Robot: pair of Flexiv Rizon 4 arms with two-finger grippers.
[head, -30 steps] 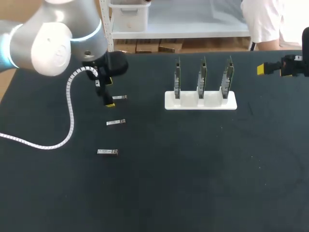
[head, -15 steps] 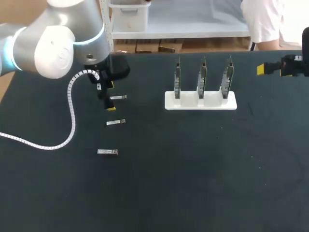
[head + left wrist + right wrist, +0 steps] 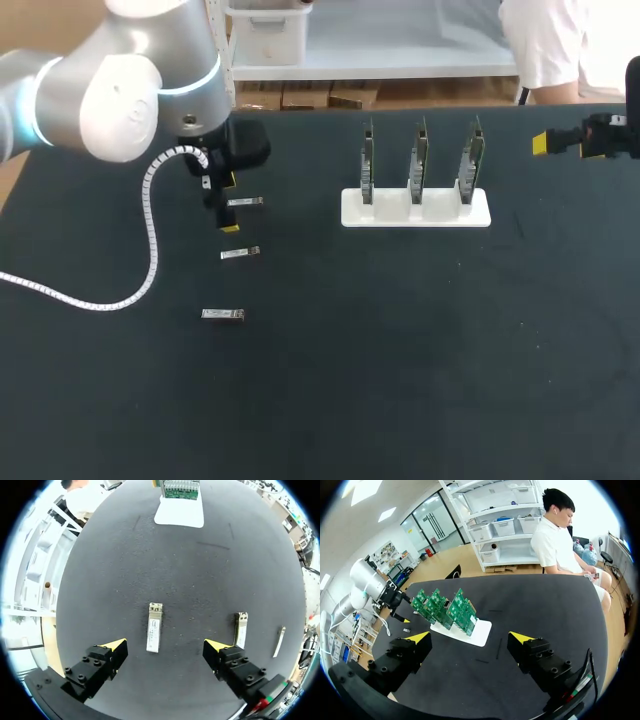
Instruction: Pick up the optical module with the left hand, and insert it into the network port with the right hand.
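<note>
The small silver metal optical module (image 3: 154, 630) lies flat on the black table (image 3: 400, 380), well over on my left side. It lies between the two yellow-tipped fingers of my left gripper (image 3: 165, 644), its length pointing ahead of them. Those fingers stand wide apart, one on each side of the module, and neither touches it. A second module (image 3: 240, 629) of the same kind lies just outside one finger, and a third module (image 3: 279, 641) lies farther out on that same side. From the head view the three form a loose row running toward the table's near edge, with my gripper at the farthest of them. A white coiled cable (image 3: 150, 240) hangs from my left arm and trails across the table toward its left edge. Near the middle of the far side stands a white rectangular stand (image 3: 415, 212). It holds three green circuit boards (image 3: 420, 155) upright and side by side, but I cannot make out the network ports on them. My right gripper (image 3: 469, 637) hangs over the table's far right corner, well apart from the stand. Its fingers are spread with nothing between them, and the boards are out ahead of it.
</note>
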